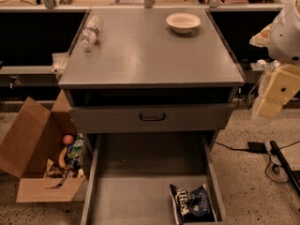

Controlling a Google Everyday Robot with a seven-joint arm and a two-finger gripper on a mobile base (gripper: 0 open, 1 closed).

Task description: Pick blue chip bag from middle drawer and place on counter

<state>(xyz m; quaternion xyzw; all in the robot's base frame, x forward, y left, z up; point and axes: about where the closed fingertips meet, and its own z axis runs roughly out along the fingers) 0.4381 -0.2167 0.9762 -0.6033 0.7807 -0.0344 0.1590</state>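
Note:
The blue chip bag (192, 203) lies flat in the front right corner of the open middle drawer (136, 191), white lettering up. The drawer is pulled out toward me with a bare grey floor. The counter (150, 55) is the grey cabinet top above it. My gripper (273, 97) hangs at the right edge of the view, beside the cabinet's right side above the counter's height. It is well above and to the right of the bag and holds nothing that I can see.
A white bowl (183, 22) stands at the counter's back right and a clear plastic bottle (90, 31) lies at its back left. A closed drawer front with a black handle (152, 117) sits above the open drawer. An open cardboard box (42, 163) stands on the floor to the left. Cables (258, 148) lie to the right.

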